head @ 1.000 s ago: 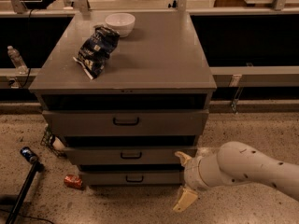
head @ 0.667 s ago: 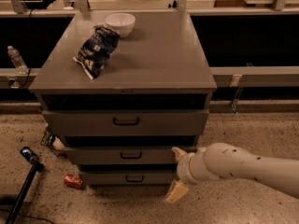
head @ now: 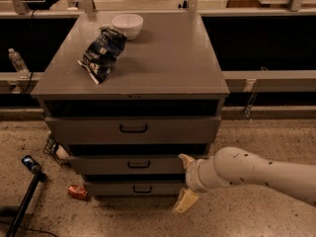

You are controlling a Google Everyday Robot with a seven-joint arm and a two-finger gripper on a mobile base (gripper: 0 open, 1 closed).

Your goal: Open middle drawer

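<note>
Gripper (head: 183,180) spread wide at right edge of slightly protruding middle drawer (head: 98,165)

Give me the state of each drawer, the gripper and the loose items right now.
top drawer: shut, no tray showing
middle drawer: shut, handle untouched
bottom drawer: shut
gripper: open, holding nothing, by the right end of the middle drawer's front
white bowl: upright on the cabinet top
chip bag: lying crumpled on the cabinet top
red can: on its side on the floor
</note>
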